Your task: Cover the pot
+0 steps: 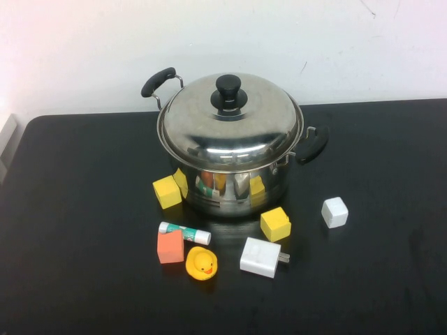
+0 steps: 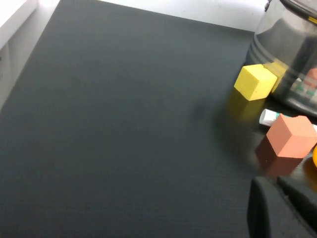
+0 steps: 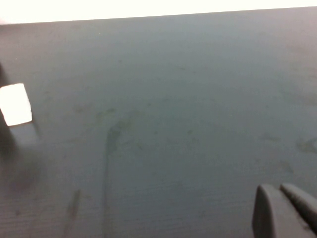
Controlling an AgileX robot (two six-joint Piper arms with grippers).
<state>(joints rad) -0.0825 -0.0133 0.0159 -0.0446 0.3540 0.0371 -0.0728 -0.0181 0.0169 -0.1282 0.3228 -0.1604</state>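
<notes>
Lid (image 1: pixel 230 122) sits on the pot (image 1: pixel 234 181), so I judge it covered; left gripper (image 2: pixel 277 208) and right gripper (image 3: pixel 282 210) hover low over the table (image 1: pixel 77 230), fingers clenched.

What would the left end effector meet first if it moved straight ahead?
Probably the orange block, just ahead of the left end effector; depth is unclear. The right end effector faces bare table.

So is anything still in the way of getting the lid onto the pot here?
Nothing visible: the lid already sits on the pot. The left gripper and right gripper are low over the table, away from the pot, holding nothing.
</notes>
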